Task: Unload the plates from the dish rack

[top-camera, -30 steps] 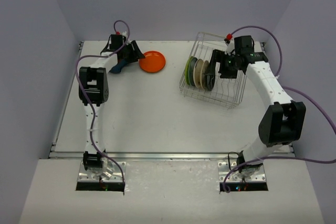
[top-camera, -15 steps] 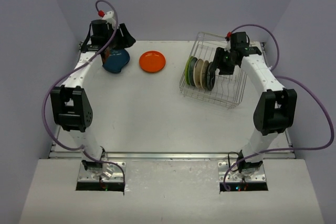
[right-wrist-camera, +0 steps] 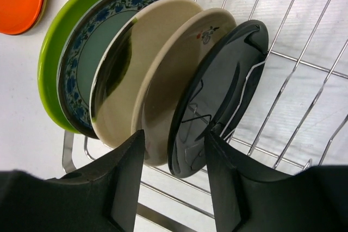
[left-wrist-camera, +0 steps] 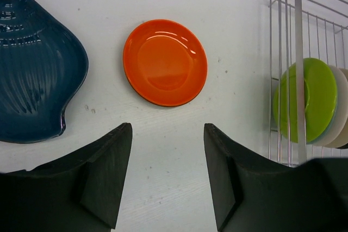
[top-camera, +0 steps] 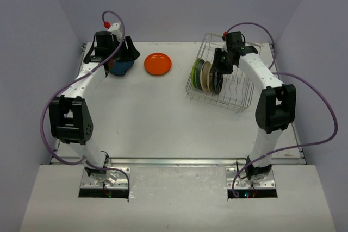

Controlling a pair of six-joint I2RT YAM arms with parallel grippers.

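Note:
The dark blue teardrop plate [top-camera: 119,67] lies flat at the far left of the table, and also shows in the left wrist view [left-wrist-camera: 32,69]. The orange plate [top-camera: 157,63] lies to its right [left-wrist-camera: 165,62]. My left gripper [top-camera: 129,52] is open and empty above the table between them [left-wrist-camera: 167,134]. The dish rack [top-camera: 239,93] holds several plates on edge: lime green [right-wrist-camera: 51,74], blue-patterned [right-wrist-camera: 81,63], two cream ones [right-wrist-camera: 174,80] and black [right-wrist-camera: 217,96]. My right gripper [right-wrist-camera: 173,145] is open, its jaws astride the lower edges of the black plate and the nearest cream one [top-camera: 217,66].
The rack's wire rim and upright dividers [right-wrist-camera: 304,80] stand close around my right gripper. Grey walls enclose the table on the far, left and right sides. The rack's left edge [left-wrist-camera: 298,52] shows at the right of the left wrist view.

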